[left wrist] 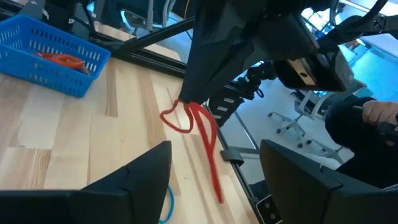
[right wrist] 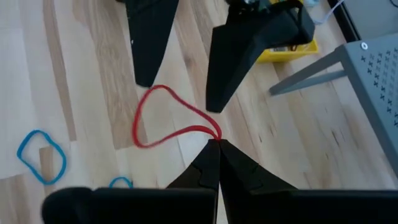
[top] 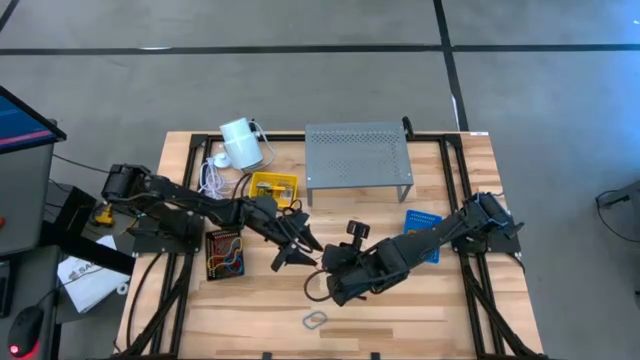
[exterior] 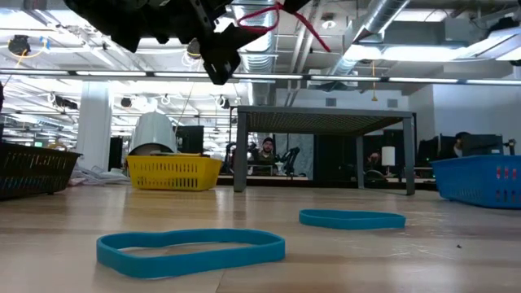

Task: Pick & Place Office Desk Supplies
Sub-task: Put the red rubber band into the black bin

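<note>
My right gripper (right wrist: 217, 144) is shut on a red rubber band (right wrist: 155, 118) above the table's middle, and it also shows in the left wrist view (left wrist: 205, 81). My left gripper (left wrist: 214, 146) is open just beside it (top: 297, 250). Its two fingers stand on either side of the band's free loop without touching it. Two blue rubber bands (exterior: 191, 248) (exterior: 352, 218) lie flat on the table near its near edge. In the low view the red band (exterior: 269, 16) shows high above the tabletop. My right gripper pinches the red rubber band between its two shut fingertips at one end of the loop (right wrist: 211, 132). The band is lifted clear of the table. The rest of the loop (left wrist: 208, 140) hangs slack, reaching toward my left gripper's fingers.
A black basket with bands (top: 225, 252) stands at the left, a yellow basket (top: 273, 188) behind it and a blue basket (top: 422, 225) at the right. The grey perforated shelf (top: 358, 155) and white cylinder (top: 240, 143) stand at the far edge. Bare wood lies near the near edge.
</note>
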Robot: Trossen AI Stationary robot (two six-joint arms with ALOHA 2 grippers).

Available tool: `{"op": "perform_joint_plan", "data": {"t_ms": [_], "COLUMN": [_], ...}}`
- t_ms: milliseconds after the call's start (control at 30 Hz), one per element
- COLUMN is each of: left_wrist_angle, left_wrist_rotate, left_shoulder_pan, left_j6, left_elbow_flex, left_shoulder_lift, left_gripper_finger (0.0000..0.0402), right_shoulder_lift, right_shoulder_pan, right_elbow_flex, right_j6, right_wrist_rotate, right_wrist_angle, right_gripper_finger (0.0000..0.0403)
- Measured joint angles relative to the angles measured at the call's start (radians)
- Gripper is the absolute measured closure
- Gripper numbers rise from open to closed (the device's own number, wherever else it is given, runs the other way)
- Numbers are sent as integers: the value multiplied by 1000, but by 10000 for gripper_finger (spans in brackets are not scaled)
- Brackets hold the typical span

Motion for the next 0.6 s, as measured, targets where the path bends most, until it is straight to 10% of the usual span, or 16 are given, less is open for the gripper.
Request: {"op": "perform_joint_plan", "data": {"t_ms": [367, 600], "left_wrist_angle": [-21, -14], "left_wrist_rotate": [0, 59], "left_shoulder_pan": [-14, -21], "left_j6": [0, 45], "left_elbow_flex": [0, 0], "left_shoulder_lift": [1, 1], "left_gripper_finger": [239, 380], "right_shoulder_lift": [0, 0], "right_shoulder_pan": [-30, -27], "right_elbow_flex": [0, 0], "right_j6": [-62, -64], "right_wrist_rotate": [0, -4], "right_wrist_angle": [55, 59], "right_gripper_finger": [403, 403]}}
